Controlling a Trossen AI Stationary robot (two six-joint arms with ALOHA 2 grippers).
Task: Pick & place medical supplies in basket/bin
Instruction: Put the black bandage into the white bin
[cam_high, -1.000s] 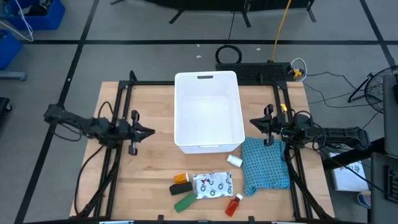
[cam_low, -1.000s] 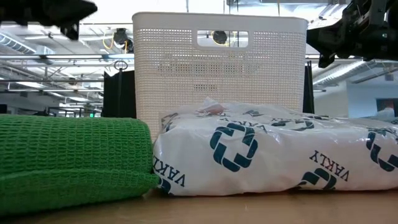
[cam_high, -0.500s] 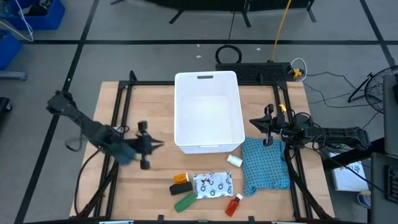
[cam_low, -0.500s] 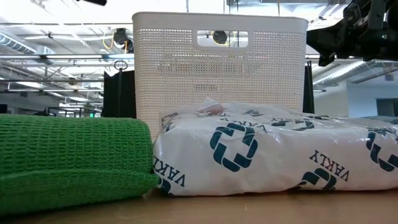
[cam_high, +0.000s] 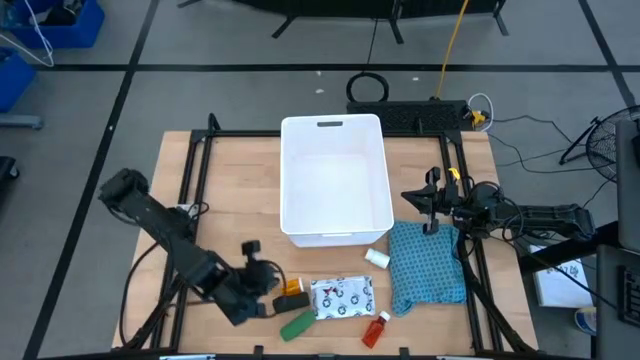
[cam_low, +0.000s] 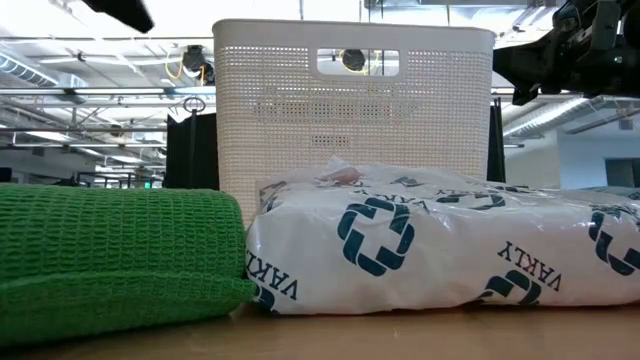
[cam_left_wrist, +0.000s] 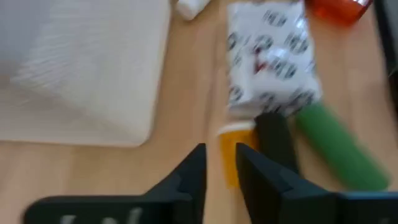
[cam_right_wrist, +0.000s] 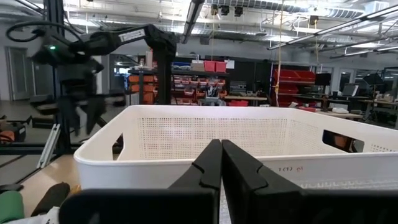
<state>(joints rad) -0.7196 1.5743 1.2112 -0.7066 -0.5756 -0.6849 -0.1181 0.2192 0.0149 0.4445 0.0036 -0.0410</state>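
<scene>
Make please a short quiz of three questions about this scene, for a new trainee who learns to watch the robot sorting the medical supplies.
1. True or false: the white bin already holds one of the supplies.
2. Which item lies nearest the left gripper? A. the red bottle B. the orange bottle C. the small white bottle
3. On what does the small white bottle's one end rest or touch: the printed pouch or the teal cloth?

Key:
1. False: its floor shows bare.
2. B.
3. It lies at the teal cloth's edge, apart from the pouch; actual contact cannot be told.
</scene>
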